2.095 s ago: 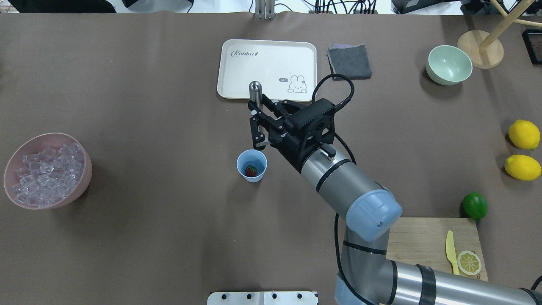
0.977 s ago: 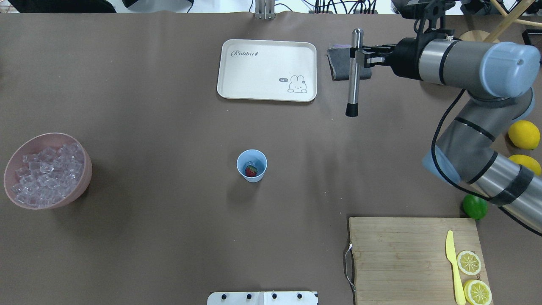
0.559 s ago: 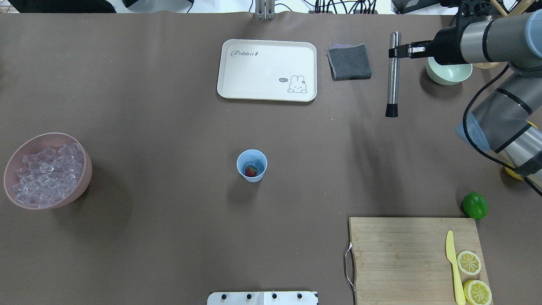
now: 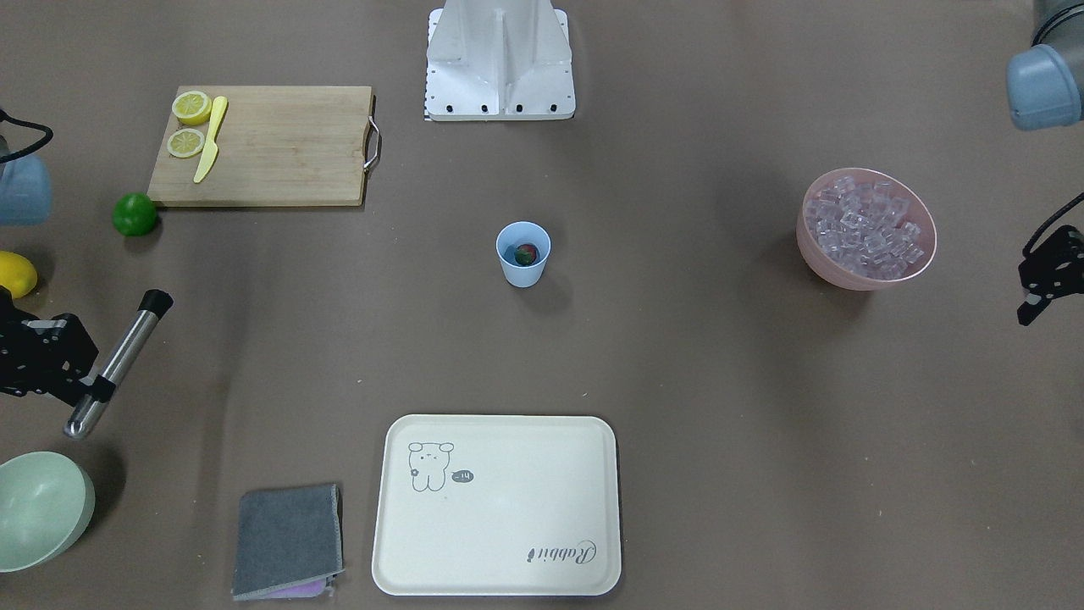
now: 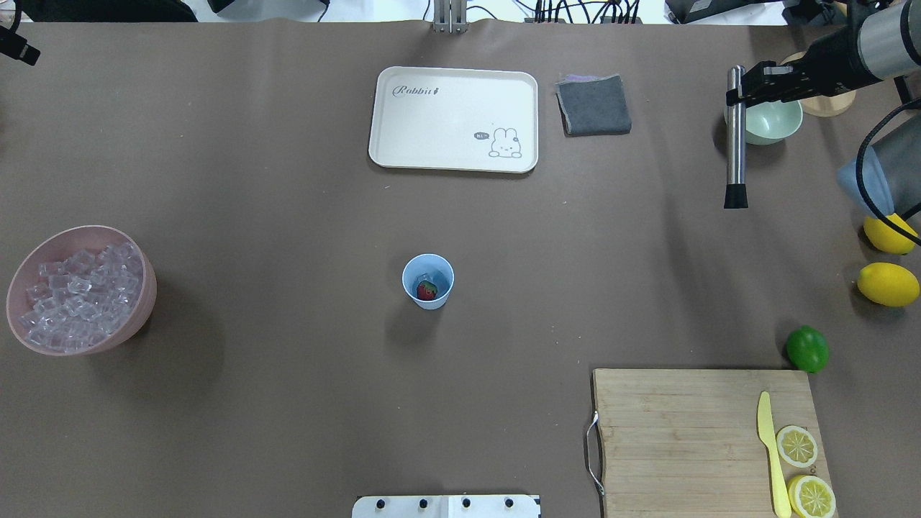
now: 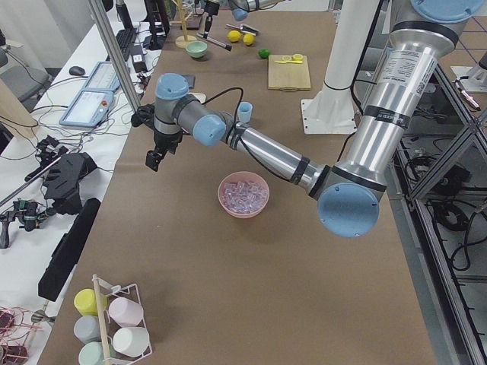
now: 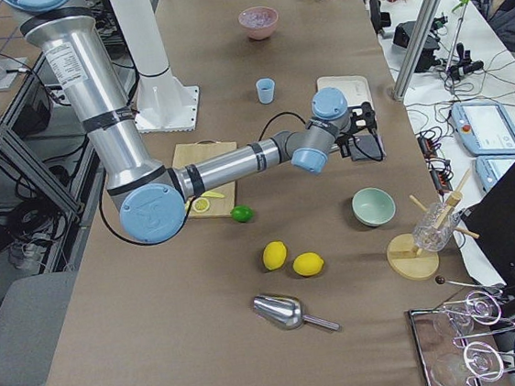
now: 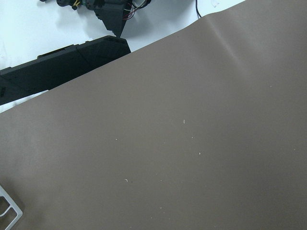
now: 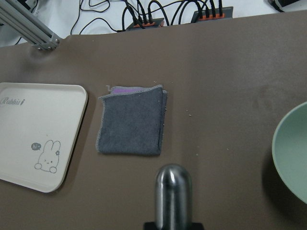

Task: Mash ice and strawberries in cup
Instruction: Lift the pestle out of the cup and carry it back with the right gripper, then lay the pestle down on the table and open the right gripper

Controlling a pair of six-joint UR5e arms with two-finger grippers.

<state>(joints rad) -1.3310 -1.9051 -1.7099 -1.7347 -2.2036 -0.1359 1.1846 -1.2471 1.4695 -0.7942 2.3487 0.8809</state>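
1. The right gripper [image 5: 741, 81] is carrying the muddler [image 5: 735, 147] sideways across the table, closing on the pale green bowl [image 5: 783, 124].
2. The muddler is now hanging just beside the bowl's rim, where earlier it was hanging well apart from the bowl.
3. The left gripper [image 5: 18, 47] is edging into the overhead view's corner, well apart from the bowl.

- Right arm [image 5: 879, 30]: stretched to the far right part of the table, wrist tilted steeply downward.
- Right gripper [image 5: 740, 80]: pointing mostly downward, jaws clamped on a metal rod [image 5: 735, 144] near its upper end.
- Left arm [image 6: 266, 152]: extended far out to the left.
- Left gripper [image 4: 1037, 292]: pointing downward; jaws wide open.
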